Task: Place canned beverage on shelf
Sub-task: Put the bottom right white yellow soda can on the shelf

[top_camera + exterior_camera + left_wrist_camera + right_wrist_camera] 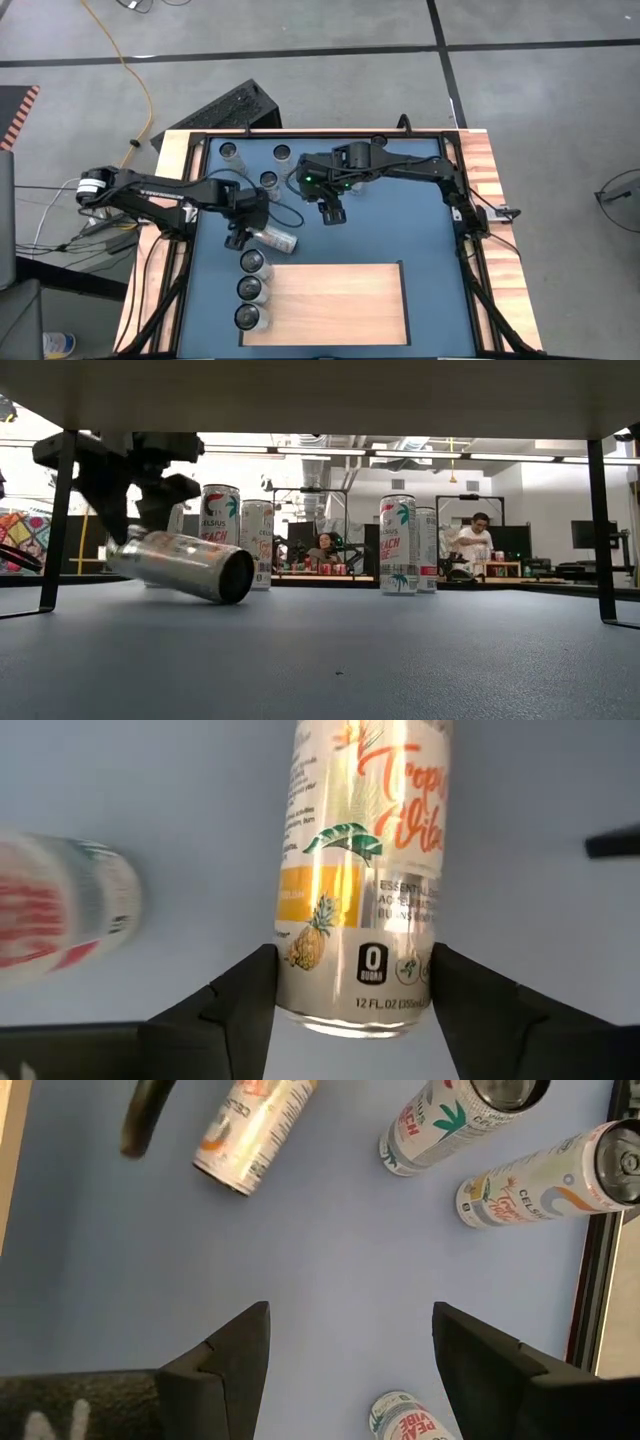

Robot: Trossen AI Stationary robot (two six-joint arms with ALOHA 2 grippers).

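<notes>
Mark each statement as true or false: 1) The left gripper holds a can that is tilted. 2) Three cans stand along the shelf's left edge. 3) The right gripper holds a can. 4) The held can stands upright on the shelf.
1) True: the left gripper is shut on the tilted can.
2) True: three cans stand there, by the shelf.
3) False: the right gripper is open and empty.
4) False: it is over the blue surface, leaning.

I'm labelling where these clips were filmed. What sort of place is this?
Probably a robotics lab or open workshop, not a shop. Two arms work on a framed blue table standing on bare concrete floor; behind it, people sit at cluttered benches under strip lights.
</notes>
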